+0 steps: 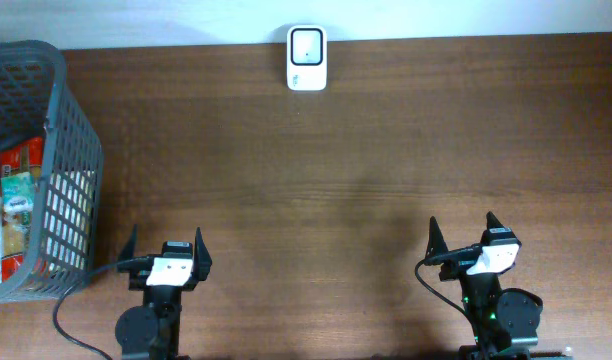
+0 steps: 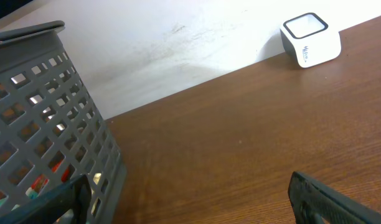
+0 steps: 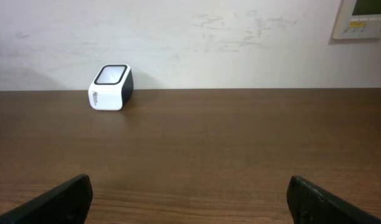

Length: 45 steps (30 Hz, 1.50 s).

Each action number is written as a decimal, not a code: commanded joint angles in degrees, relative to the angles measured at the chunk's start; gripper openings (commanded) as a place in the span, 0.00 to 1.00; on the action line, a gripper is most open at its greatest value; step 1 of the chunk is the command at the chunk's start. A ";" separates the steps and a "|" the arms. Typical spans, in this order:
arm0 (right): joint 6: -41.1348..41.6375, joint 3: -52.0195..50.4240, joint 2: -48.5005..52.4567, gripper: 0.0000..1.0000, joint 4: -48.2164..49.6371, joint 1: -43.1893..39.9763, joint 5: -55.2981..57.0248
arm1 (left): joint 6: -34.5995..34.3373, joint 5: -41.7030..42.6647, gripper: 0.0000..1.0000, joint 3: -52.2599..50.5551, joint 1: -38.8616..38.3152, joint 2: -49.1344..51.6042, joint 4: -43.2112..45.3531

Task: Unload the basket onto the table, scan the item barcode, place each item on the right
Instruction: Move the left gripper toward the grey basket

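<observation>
Since both arms are sitting at the near edge, quick rundown L to R. Far left of the worktop [image 1: 336, 170] there's a grey mesh basket [image 1: 74, 140], and the stuff to scan is inside it: a red pack [image 1: 22, 158], a green packet [image 1: 16, 195] right below it, plus smth pale at the very edge of frame I can't make out. Can't see a barcode on any of them from here tbh.

Left pincer [image 1: 164, 240] is just right of the basket, not touching it, spread wide and empty. On its wrist cam the basket fills the left side, w/ bits of red showing thru the holes.

Middle of the far edge, up against the wall [image 3: 178, 37], is the white scanner [image 1: 307, 58], window facing up, well apart from both arms.

Right pincer [image 1: 462, 225] is over on the right, also wide and holding nothing, pointing across bare wood toward the wall. Its cam catches a wall panel [image 3: 365, 18] top right.
</observation>
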 commanded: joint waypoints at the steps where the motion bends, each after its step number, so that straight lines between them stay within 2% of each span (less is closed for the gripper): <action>1: -0.44 -0.52 -0.42 0.99 0.07 -0.37 0.55 | 0.90 -0.37 0.99 -0.22 0.07 -0.44 -0.26; 15: -0.44 -0.52 -0.42 0.99 0.09 -0.37 0.55 | 0.92 -0.33 0.99 -0.22 0.07 -0.39 0.31; 17: -0.44 -0.52 -0.42 0.99 0.09 -0.37 0.55 | 0.90 4.02 0.99 -0.20 0.07 -0.39 1.97; 21: -0.44 -0.52 -0.42 0.99 0.09 -0.37 0.55 | 0.79 5.40 0.99 -0.20 0.07 -0.39 3.82; 25: -0.44 -0.52 -0.42 0.99 0.07 -0.37 0.55 | -5.14 6.99 0.99 -0.20 0.07 -0.39 13.90; 30: -0.44 -0.52 -0.42 0.99 0.09 -0.37 0.55 | -7.58 7.52 0.99 2.93 0.07 -0.33 14.82; 35: -0.44 -0.52 -0.42 0.99 0.09 -0.37 0.55 | -7.58 9.42 0.99 10.69 0.07 7.26 14.82; 40: -0.44 -0.52 -0.42 0.99 0.07 -0.37 0.55 | -7.58 13.14 0.99 25.53 0.07 23.04 14.03; 43: -0.44 -0.52 -0.42 0.99 0.09 -0.37 0.55 | -7.56 17.14 0.99 38.12 0.07 33.86 6.71; 45: -0.44 -0.52 -0.42 0.99 0.09 -0.37 0.55 | -7.56 20.28 0.99 48.89 0.07 41.77 -1.95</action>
